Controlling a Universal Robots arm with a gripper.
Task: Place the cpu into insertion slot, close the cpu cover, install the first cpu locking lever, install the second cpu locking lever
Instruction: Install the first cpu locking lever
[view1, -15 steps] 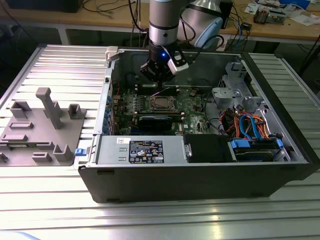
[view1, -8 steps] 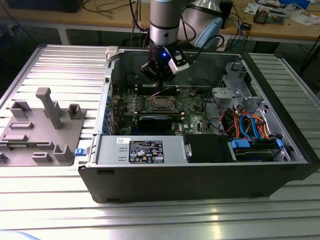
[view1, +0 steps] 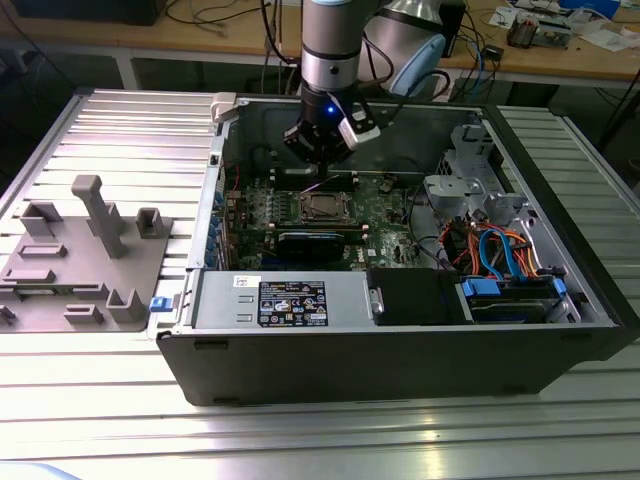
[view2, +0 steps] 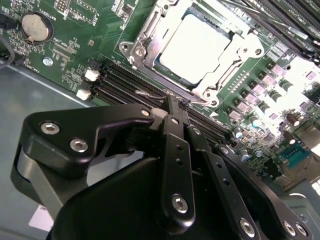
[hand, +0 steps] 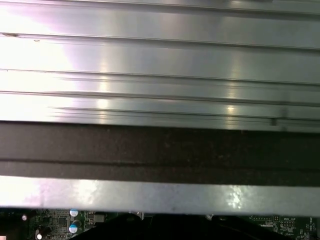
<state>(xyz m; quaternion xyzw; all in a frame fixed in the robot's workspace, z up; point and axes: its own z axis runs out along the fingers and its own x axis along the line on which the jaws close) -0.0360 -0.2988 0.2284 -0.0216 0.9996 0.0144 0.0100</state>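
Inside the open computer case, the cpu (view2: 197, 47) lies flat in the insertion slot (view2: 136, 50) on the green motherboard (view1: 385, 210). The silvery cpu cover (view2: 239, 56) lies down over the chip's edges, its window showing the bright metal top. My gripper (view2: 176, 103) is shut, its black fingers (view2: 172, 135) pressed together. The tips are at the socket's edge, beside a thin wire locking lever (view2: 151, 94). I cannot tell whether they touch the wire. In the exterior view the gripper (view1: 318, 160) hangs just behind the socket (view1: 322, 207).
Black memory slots (view2: 122, 80) run beside the socket, with a coin battery (view2: 35, 27) further off. The power supply (view1: 280, 300) and a drive bay with blue and orange cables (view1: 505, 255) line the case front. A grey fixture tray (view1: 80, 260) lies at the exterior view's left.
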